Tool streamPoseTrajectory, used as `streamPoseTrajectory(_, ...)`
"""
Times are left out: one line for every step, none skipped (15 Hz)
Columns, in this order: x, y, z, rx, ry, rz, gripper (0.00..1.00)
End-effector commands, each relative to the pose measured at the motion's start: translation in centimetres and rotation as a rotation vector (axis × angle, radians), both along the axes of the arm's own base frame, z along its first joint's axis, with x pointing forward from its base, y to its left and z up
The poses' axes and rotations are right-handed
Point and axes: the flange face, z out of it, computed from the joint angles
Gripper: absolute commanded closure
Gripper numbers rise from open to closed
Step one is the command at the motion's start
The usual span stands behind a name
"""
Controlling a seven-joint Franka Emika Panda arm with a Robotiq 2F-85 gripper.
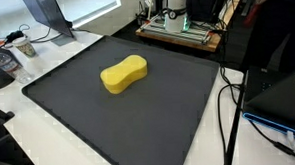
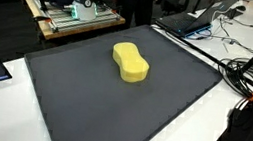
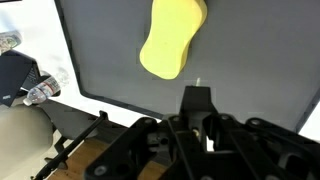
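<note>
One yellow sponge [image 1: 124, 74] is lying flat on a big dark mat [image 1: 179, 106]. It is shaped a bit like a peanut, fat at both ends and thinner in the middle. Both exterior views are showing it near the middle of the mat, a little toward the far side, with nothing touching it.

The mat is sitting on a white table [image 1: 71, 41]. Black cables [image 2: 251, 84] are trailing over the table just beside one edge of the mat. A laptop [image 2: 189, 22] is resting near a far corner. A wooden cart [image 1: 180, 33] with a machine on it is standing behind the table.

Down at the bottom of the wrist view, the gripper [image 3: 197, 98] is poking out over the mat, close to the mat's edge. Its two fingers are partly closed, and they are most likely holding something narrow. In this view the sponge is lying up ahead of the fingertips, apart from them, with bare mat in between. A small plastic bottle is lying on the white table off to the side.
</note>
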Motion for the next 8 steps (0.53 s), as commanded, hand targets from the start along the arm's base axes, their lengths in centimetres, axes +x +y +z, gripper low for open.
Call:
streamPoseTrajectory(1.5,1.7,-0.9,-0.013,0.022,-0.044,0.96)
streamPoseTrajectory(1.8,2.6,-1.5,-0.034,0.031,-0.065,0.96)
streamPoseTrajectory(2.2,3.3,-2.1,-0.061,0.016,-0.089,0.96)
streamPoseTrajectory(2.6,4.2,-3.1,-0.09,0.017,-0.12,0.96)
streamPoseTrajectory(3.1,4.9,-3.9,-0.115,-0.004,-0.156,0.96)
streamPoseTrajectory(3.5,5.6,-5.0,-0.142,-0.008,-0.188,0.96)
streamPoseTrajectory(4.1,6.3,-6.1,-0.169,-0.023,-0.227,0.96)
streamPoseTrajectory(4.7,7.0,-7.4,-0.194,-0.019,-0.262,0.96)
